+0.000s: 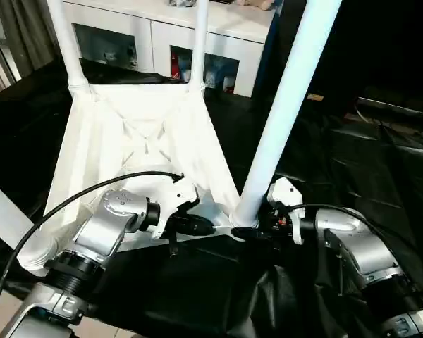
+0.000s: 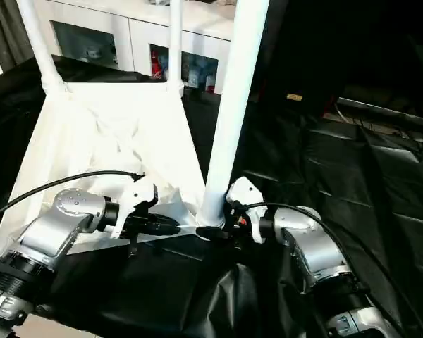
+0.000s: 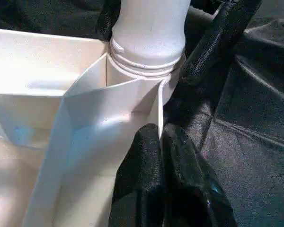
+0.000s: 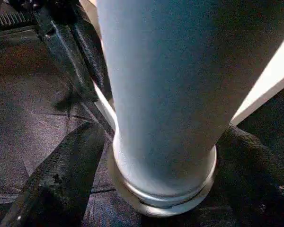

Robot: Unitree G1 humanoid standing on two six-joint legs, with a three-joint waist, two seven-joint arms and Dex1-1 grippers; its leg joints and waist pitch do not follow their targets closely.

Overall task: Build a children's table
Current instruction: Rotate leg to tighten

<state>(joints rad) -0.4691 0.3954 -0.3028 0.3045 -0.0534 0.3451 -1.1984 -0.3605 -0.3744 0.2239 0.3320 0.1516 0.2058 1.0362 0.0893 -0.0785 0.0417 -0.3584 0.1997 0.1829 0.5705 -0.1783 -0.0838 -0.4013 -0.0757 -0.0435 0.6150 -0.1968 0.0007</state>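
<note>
The white ribbed plastic table top [image 1: 148, 141] is pinned by the clenched left claw [image 3: 163, 156]; the stiff, light, slippery white tubular leg [image 1: 282, 113] is straddled near its base by the released right claw [image 4: 156, 189].

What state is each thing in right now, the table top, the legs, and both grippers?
table top: upside down on the black sheet, ribs up.
near right leg: standing in its corner socket, threads showing.
far legs: two standing in the far sockets.
left gripper: shut on the top's rim.
right gripper: fingers either side of the near right leg's base.
</note>
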